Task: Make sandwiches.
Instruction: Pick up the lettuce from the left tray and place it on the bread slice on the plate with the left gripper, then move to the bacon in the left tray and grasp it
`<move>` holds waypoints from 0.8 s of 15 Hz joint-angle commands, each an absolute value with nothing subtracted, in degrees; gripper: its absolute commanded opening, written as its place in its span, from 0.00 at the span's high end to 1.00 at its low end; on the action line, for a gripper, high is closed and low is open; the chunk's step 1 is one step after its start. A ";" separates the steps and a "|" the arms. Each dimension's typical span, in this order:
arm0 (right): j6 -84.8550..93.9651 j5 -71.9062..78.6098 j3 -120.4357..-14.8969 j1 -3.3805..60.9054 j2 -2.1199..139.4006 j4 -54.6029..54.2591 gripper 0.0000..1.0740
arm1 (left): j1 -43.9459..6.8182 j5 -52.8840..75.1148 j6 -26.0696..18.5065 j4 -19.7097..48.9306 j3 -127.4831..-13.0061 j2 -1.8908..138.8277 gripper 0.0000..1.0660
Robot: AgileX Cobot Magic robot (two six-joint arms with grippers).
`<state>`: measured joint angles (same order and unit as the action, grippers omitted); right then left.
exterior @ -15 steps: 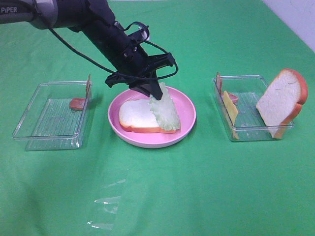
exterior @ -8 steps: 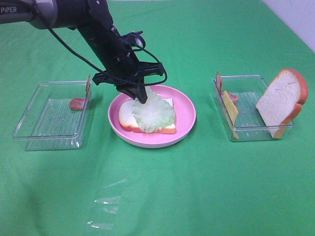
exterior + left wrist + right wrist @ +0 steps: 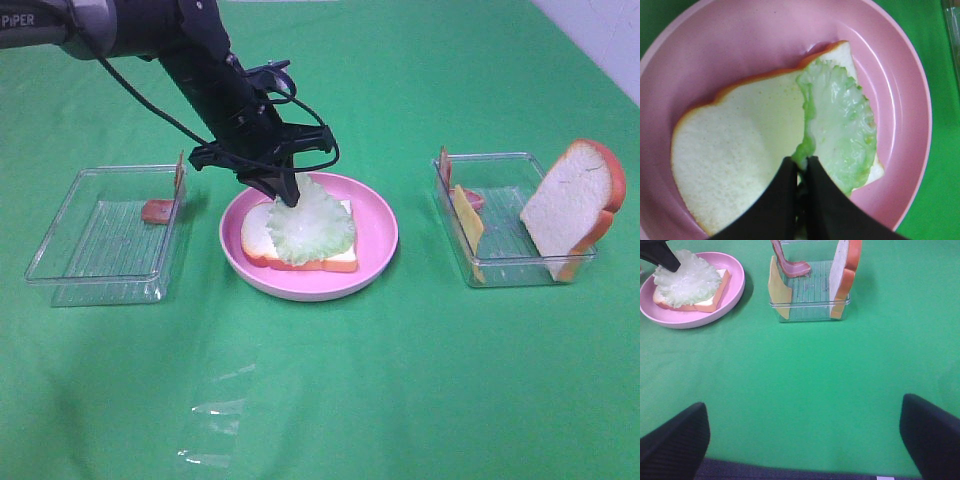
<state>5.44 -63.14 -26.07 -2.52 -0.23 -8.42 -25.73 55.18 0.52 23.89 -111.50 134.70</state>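
Sandwich (image 3: 300,245) barely begun on pink plate (image 3: 382,235): bread slice (image 3: 258,238) down, lettuce (image 3: 315,225) draped over it with left gripper (image 3: 291,199) pinching its edge, right gripper (image 3: 802,440) spread empty, cheese (image 3: 468,225), bacon (image 3: 790,262) and top slice (image 3: 572,205) waiting in right tray (image 3: 505,270).

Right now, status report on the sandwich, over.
Left pincer shut on lettuce, draped over bread slice in pink plate. Right pincer open, empty, above green cloth. Nothing seen blocking the plate.
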 commanded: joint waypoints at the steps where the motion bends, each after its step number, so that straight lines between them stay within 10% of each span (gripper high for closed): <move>1: 5.56 -62.85 -25.90 -2.46 -2.06 -8.77 0.08 | -25.61 54.55 0.34 23.95 -111.55 134.82 0.90; 6: 5.56 -62.85 -25.90 -2.46 -2.06 -8.77 0.08 | -25.61 54.43 0.40 23.84 -111.55 134.82 0.10; 12: 5.56 -62.85 -25.90 -2.46 -2.06 -8.77 0.08 | -25.61 55.41 0.34 24.01 -111.67 134.70 0.04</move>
